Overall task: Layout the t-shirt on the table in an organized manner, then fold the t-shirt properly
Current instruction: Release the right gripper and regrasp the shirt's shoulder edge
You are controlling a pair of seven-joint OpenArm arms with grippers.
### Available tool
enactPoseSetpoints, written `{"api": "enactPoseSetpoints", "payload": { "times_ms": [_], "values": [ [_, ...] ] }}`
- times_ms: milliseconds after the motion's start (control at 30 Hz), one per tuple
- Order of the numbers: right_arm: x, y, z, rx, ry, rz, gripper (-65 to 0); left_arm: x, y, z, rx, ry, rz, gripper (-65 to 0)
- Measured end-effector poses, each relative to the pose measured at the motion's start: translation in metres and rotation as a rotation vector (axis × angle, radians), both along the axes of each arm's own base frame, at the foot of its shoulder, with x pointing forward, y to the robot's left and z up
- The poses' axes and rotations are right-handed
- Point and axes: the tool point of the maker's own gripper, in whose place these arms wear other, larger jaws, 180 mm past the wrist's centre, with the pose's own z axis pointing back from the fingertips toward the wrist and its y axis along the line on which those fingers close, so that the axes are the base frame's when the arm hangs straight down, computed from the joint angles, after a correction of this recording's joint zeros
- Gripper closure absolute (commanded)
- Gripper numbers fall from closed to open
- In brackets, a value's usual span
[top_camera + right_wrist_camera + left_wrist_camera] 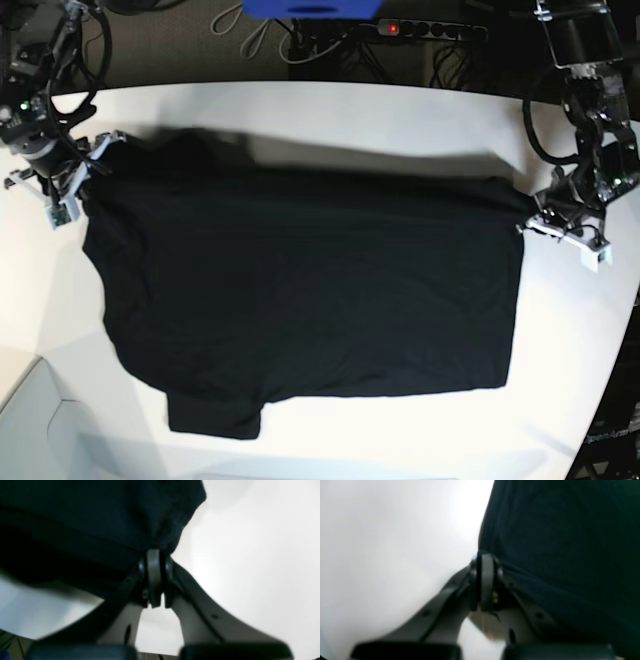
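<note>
Both end effectors are pinched tight on the black t-shirt (300, 290): left end effector (486, 557) and right end effector (155, 552) at opposite edges, cloth spread over the white counter (330, 110).

Black t-shirt (300, 290) spread flat, wide across white table (330, 110).

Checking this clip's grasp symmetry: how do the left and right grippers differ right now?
In the base view the left gripper pinches the t-shirt at the picture's right corner, the right gripper at its left. The left sits lower in the picture than the right. Both are shut on black cloth, holding one edge stretched above the table.
</note>
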Motion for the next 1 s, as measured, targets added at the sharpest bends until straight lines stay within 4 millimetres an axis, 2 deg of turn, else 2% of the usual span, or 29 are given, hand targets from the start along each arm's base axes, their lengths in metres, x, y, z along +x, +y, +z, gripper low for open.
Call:
{"api": "enactPoseSetpoints", "payload": {
  "times_ms": [133, 300, 367, 467, 633, 733, 867, 1000],
  "values": [
    [0.009, 0.002, -0.002, 0.019, -0.009, 0.000, 0.0, -0.016, -0.001, -0.013, -0.002, 0.043, -0.001, -0.1],
    [0.015, 0.017, -0.040, 0.094, 0.087, 0.011, 0.0, -0.023, 0.001, -0.019, -0.001, 0.059, 0.007, -0.1],
    [0.021, 0.018, -0.047, 0.120, 0.096, 0.005, 0.0, -0.025, 0.001, -0.020, -0.001, 0.061, 0.007, -0.1],
    [0.022, 0.017, -0.049, 0.120, 0.100, 0.000, -7.7, -0.029, 0.001, -0.022, -0.001, 0.070, 0.008, -0.1],
    [0.008, 0.017, -0.057, 0.117, 0.134, -0.002, -25.8, -0.029, 0.000, -0.022, -0.003, 0.068, 0.008, -0.1],
    [-0.001, 0.009, -0.048, 0.089, 0.122, -0.021, -32.0, -0.029, 0.000, -0.022, -0.005, 0.069, 0.008, -0.1],
    [-0.014, -0.008, -0.016, 0.051, 0.025, -0.112, -33.1, -0.028, -0.002, -0.022, -0.006, 0.067, 0.003, -0.1],
    [-0.033, 0.008, -0.007, 0.057, 0.006, -0.136, -33.1, -0.028, -0.002, -0.022, -0.007, 0.066, 0.004, -0.1]
  ]
}}
